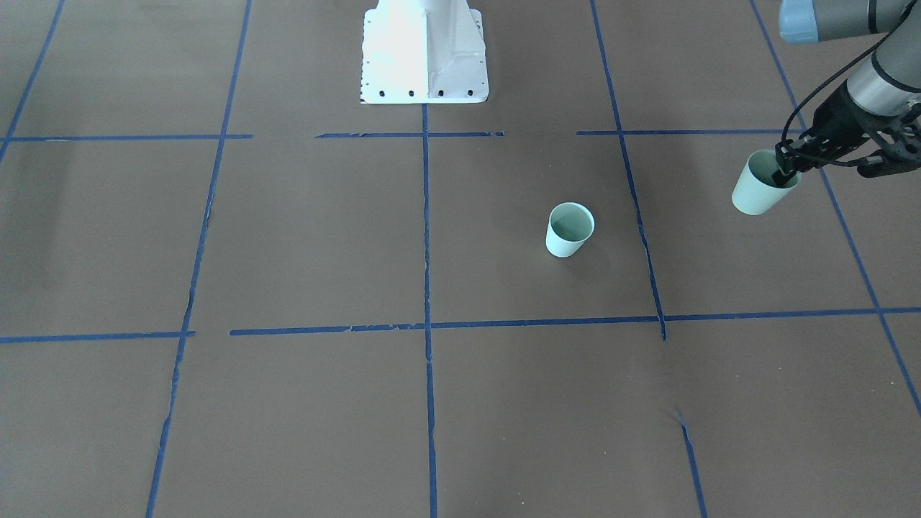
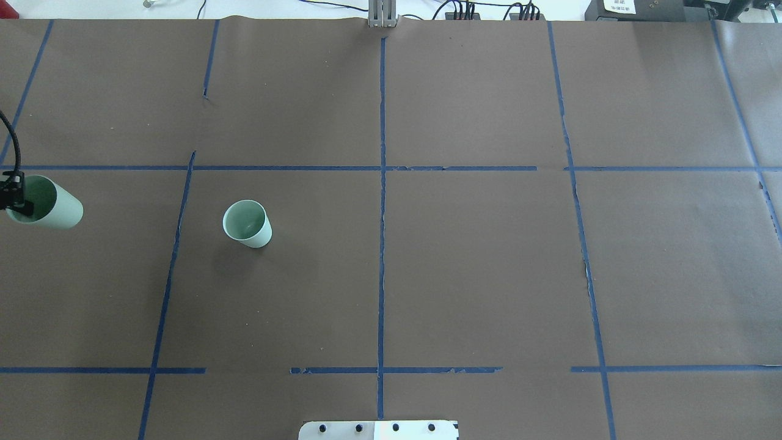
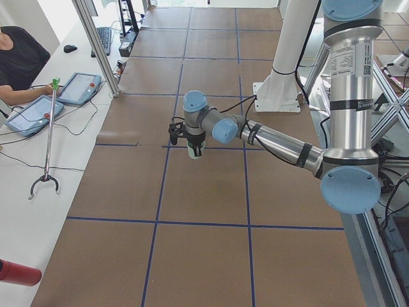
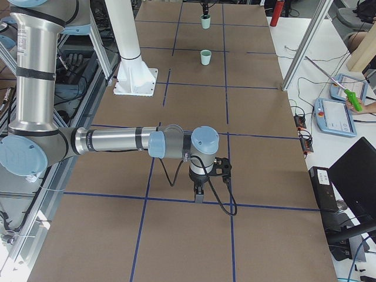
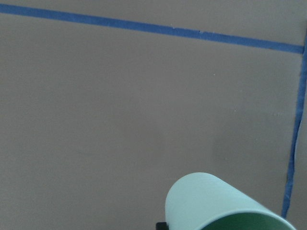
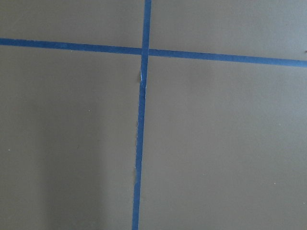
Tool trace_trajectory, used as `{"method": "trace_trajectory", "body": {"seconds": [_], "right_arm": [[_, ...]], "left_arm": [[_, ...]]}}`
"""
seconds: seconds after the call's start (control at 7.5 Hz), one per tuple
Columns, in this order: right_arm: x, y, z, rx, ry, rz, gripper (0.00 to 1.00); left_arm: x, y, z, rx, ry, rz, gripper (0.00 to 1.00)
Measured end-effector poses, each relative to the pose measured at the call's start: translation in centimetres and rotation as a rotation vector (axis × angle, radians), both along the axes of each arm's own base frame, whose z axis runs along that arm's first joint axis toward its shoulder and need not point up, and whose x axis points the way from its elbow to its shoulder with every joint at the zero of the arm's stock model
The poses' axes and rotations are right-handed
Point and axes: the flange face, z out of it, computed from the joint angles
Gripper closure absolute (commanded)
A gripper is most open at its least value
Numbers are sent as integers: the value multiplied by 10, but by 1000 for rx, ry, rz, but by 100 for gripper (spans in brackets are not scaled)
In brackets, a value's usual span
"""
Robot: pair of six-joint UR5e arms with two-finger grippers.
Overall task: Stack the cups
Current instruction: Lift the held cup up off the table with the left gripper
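One cup [image 1: 759,193] is hanging in the left claw [image 1: 783,175], which is pinching its rim, seemingly clear of the desk [image 1: 288,252]; you are seeing the other cup [image 1: 568,230] standing upright on the robot's left, nearer this arm.

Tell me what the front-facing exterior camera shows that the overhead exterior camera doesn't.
Only the front-facing view shows the left arm's grey forearm and most of the black left hand, with one finger inside the rim of the held pale mint-green plastic cup. Only the overhead view shows the black cables along the table's far edge; there the hand is just a sliver at the frame's edge. Both show that held cup, the free-standing pale mint-green plastic cup, which is upright, the blue tape lines, the brown paper table and the white base plate.
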Motion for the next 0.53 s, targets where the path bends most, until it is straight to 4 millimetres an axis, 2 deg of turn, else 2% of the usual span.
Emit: {"method": "trace_trajectory", "body": {"seconds": [0.27,0.53], "right_arm": [[0,0,0,-1,0,0,0],[0,0,0,-1,0,0,0]], "left_arm": [[4,-21,-60,-46,-4,-28,100],[26,-30,-108,-98,40,-70,100]]}}
